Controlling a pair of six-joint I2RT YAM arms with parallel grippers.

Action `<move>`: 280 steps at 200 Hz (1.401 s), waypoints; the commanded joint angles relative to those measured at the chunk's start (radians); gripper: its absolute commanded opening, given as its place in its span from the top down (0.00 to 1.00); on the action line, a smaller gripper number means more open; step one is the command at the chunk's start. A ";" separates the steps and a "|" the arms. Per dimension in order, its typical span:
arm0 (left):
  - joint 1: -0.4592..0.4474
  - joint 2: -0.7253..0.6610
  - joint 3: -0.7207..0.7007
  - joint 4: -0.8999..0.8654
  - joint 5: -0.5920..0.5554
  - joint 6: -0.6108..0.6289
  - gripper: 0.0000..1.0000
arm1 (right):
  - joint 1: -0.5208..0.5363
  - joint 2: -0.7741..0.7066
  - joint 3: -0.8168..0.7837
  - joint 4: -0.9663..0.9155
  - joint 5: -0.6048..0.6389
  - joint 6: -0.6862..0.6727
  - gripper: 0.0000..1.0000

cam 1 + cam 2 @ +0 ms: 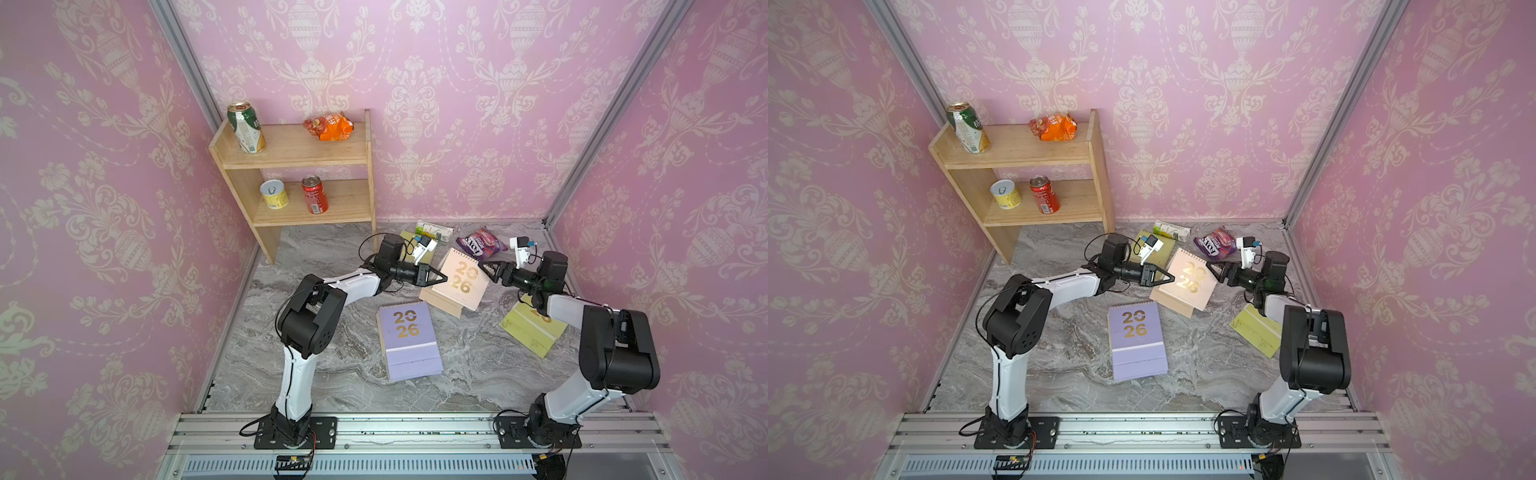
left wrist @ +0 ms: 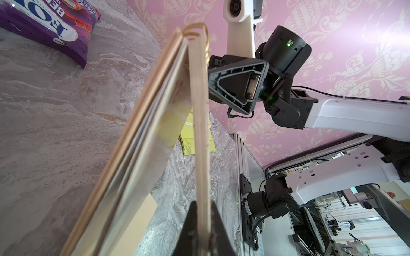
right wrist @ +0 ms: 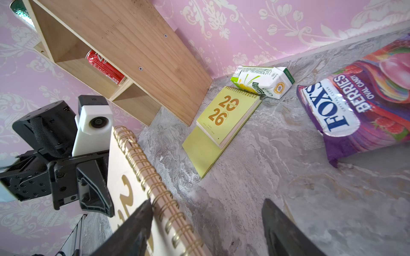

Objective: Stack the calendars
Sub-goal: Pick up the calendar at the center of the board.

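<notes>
1. The table (image 1: pixel 332 374): a flat slab with a grey, veined marble pattern.
2. The shelf (image 1: pixel 295 162): a two-tier unit of pale, grained wood. It stands at the back left against the patterned pink wall (image 1: pixel 457 104).
3. The lilac calendar (image 1: pixel 409 340): a rectangle with a matte cover and gold "2026". It lies flat at mid-table, apart from the others.
4. The peach calendar (image 1: pixel 461 278): a gold wire spiral runs along its far edge, and its numerals are gold. It sits tilted between the two arms, above a peach panel (image 1: pixel 440 305) lying on the table. Whether that panel is a separate calendar cannot be told.
5. The near yellow-green calendar (image 1: pixel 532 332): flat on the table at the right, partly hidden under the right arm.
6. The far yellow-green calendar (image 3: pixel 224 124): flat by the shelf's foot, its spiral edge just beside the carton.
7. The purple snack packet (image 1: pixel 482 243): glossy, puffed foil, at the back of the table.
8. The carton (image 3: pixel 264 82): a small green-white box lying on its side.
9. The left gripper (image 1: pixel 440 279): its black triangular fingers are pressed fully together on the peach calendar's edge nearest the left arm, holding it up.
10. The right gripper (image 1: pixel 485 271): its jaws stand wide apart. In the right wrist view the peach calendar's spiral edge lies between the fingers, unclamped. Whether a finger touches it cannot be told.
</notes>
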 commanded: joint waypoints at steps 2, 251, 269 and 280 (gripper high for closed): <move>0.007 -0.009 0.009 0.046 0.044 -0.015 1.00 | 0.025 0.021 0.043 -0.025 -0.052 -0.047 0.22; 0.028 -0.010 -0.008 0.256 0.038 -0.162 0.76 | 0.130 -0.092 0.073 -0.298 -0.002 -0.143 1.00; 0.029 -0.008 -0.004 0.255 0.033 -0.163 0.54 | 0.131 -0.148 0.073 -0.349 0.075 -0.166 1.00; 0.029 -0.007 0.001 0.249 0.029 -0.159 0.45 | 0.133 -0.183 0.075 -0.384 0.135 -0.180 1.00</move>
